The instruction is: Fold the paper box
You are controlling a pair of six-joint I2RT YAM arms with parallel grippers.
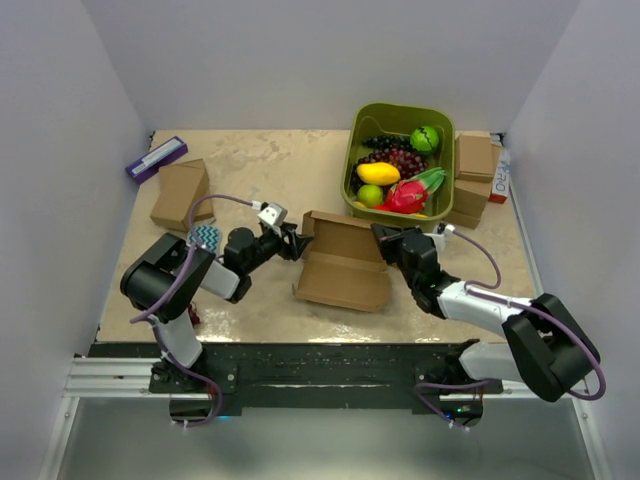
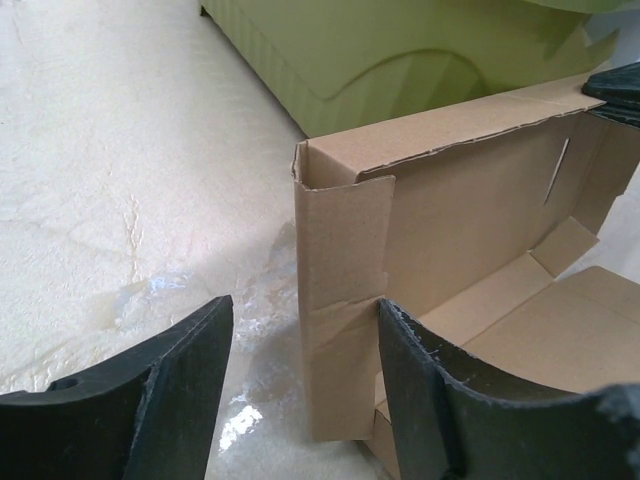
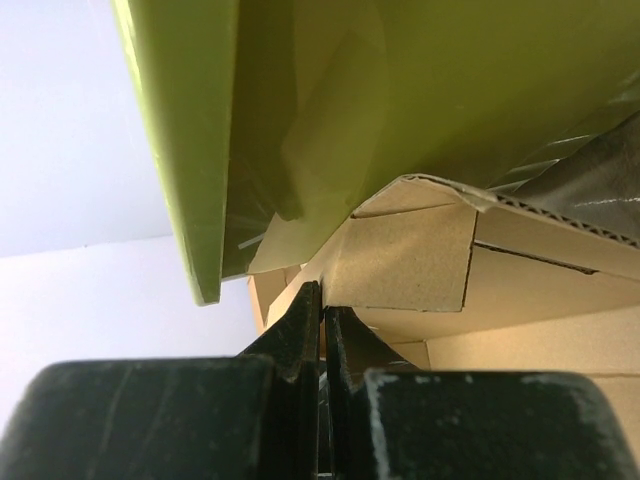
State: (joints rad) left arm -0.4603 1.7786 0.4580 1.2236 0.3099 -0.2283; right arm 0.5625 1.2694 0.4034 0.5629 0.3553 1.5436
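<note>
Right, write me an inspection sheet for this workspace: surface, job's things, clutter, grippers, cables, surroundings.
Surface: table, beige and marbled, with a shiny patch beside the box.
Job's things: paper box, open, partly folded, mid-table, just in front of the green bin.
Clutter: green bin of fruit; smaller brown boxes left and right; purple box far left.
Grippers: left gripper open, astride the box's left corner flap; right gripper shut at its far right corner, grip unclear.
Cables: purple cables loop along both arms, off the box.
Surroundings: pale walls on three sides; black rail at the near edge.
</note>
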